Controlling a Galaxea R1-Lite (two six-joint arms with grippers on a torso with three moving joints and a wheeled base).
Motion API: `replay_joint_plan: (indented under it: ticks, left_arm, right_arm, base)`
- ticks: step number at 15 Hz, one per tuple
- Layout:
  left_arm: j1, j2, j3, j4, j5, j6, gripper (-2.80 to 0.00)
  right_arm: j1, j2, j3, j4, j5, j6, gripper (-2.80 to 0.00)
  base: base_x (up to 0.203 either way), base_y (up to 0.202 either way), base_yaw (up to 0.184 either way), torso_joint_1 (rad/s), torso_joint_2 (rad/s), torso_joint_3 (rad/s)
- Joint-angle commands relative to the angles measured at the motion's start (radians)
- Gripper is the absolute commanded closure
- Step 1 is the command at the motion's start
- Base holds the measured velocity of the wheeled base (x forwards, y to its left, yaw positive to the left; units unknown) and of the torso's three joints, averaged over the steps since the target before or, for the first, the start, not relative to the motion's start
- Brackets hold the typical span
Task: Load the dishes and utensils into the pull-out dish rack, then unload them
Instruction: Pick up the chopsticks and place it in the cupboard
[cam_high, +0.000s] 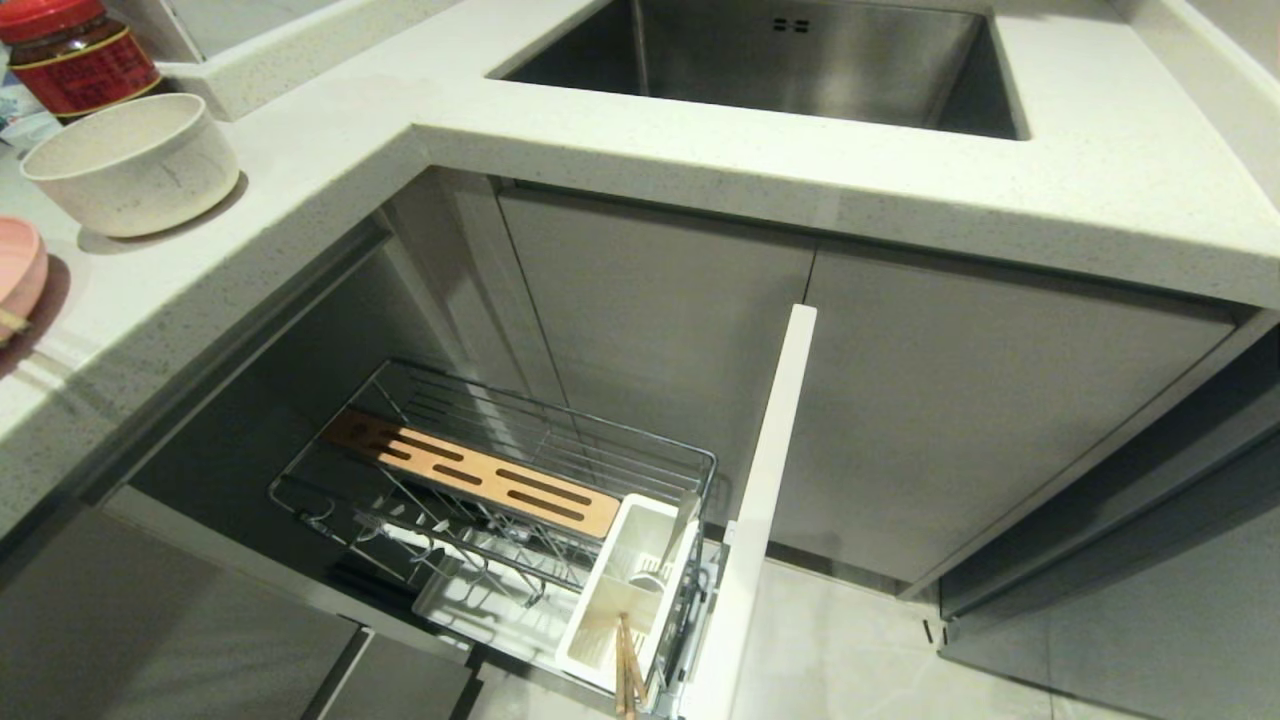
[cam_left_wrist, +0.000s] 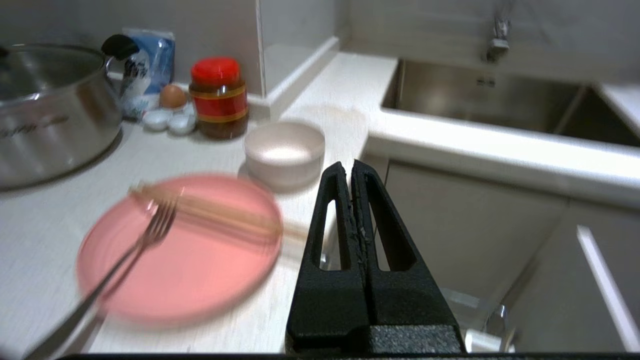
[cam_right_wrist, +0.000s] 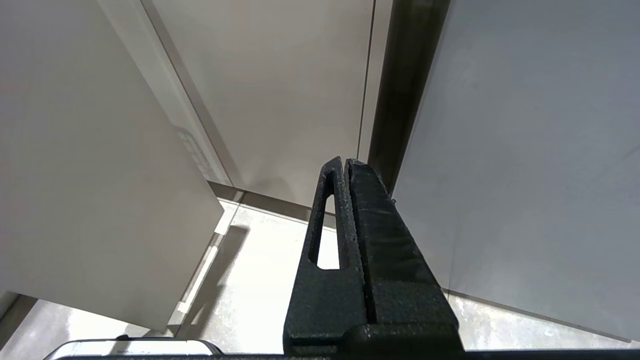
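Note:
The pink plate lies on the counter with the silver fork and a pair of wooden chopsticks across it. The off-white bowl stands just behind it; the bowl and the plate's edge also show in the head view. My left gripper is shut and empty, over the counter's edge beside the plate. Below, the dish rack is pulled out; more wooden chopsticks stand in its white utensil holder. My right gripper is shut, low by the cabinet doors.
A steel pot, a red-lidded jar, a blue bag and eggs stand at the back of the counter. The sink lies to the right. The rack's white cabinet front juts out over the floor.

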Motion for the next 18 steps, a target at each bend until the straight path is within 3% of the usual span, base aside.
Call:
replay_joint_plan:
  ticks: [1, 2, 4, 6, 9, 12, 13, 15, 18]
  left_arm:
    - [0.001, 0.311, -0.164, 0.008, 0.021, -0.053, 0.0]
    - [0.002, 0.385, -0.222, 0.032, 0.052, -0.092, 0.0]
    - [-0.002, 0.488, -0.308, 0.14, 0.113, -0.23, 0.0]
    - [-0.009, 0.548, -0.413, 0.365, 0.13, -0.311, 0.0]
    - [-0.01, 0.633, -0.583, 0.625, 0.18, -0.401, 0.0]
    - [-0.008, 0.672, -0.601, 0.663, 0.319, -0.433, 0.0]
    - [-0.005, 0.682, -0.598, 0.663, 0.352, -0.434, -2.8]
    - [-0.001, 0.699, -0.598, 0.663, 0.389, -0.436, -2.8]
    - [0.041, 0.731, -0.599, 0.663, 0.395, -0.436, -2.8]
  right_arm:
    - [0.0, 0.001, 0.027, -0.001, 0.0, 0.0, 0.0]
    - [0.0, 0.001, 0.028, -0.001, 0.0, 0.0, 0.0]
    - [0.0, 0.001, 0.026, -0.001, 0.0, 0.0, 0.0]
    - [0.0, 0.001, 0.026, -0.001, 0.0, 0.0, 0.0]
    - [0.0, 0.001, 0.027, -0.001, 0.001, 0.0, 0.0]
    - [0.0, 0.001, 0.028, -0.001, 0.0, 0.0, 0.0]
    - [0.0, 0.001, 0.026, -0.001, -0.001, 0.0, 0.0]
    - [0.0, 0.001, 0.028, -0.001, 0.0, 0.0, 0.0]
    - [0.0, 0.001, 0.026, -0.001, 0.0, 0.0, 0.0]
  base:
    - [0.0, 0.0, 0.0, 0.0, 0.0, 0.0]
    - [0.0, 0.0, 0.0, 0.0, 0.0, 0.0]
    - [0.0, 0.0, 0.0, 0.0, 0.0, 0.0]
    - [0.0, 0.0, 0.0, 0.0, 0.0, 0.0]
    - [0.0, 0.0, 0.0, 0.0, 0.0, 0.0]
    - [0.0, 0.0, 0.0, 0.0, 0.0, 0.0]
    - [0.0, 0.0, 0.0, 0.0, 0.0, 0.0]
    - [0.0, 0.0, 0.0, 0.0, 0.0, 0.0]
    - [0.0, 0.0, 0.0, 0.0, 0.0, 0.0]
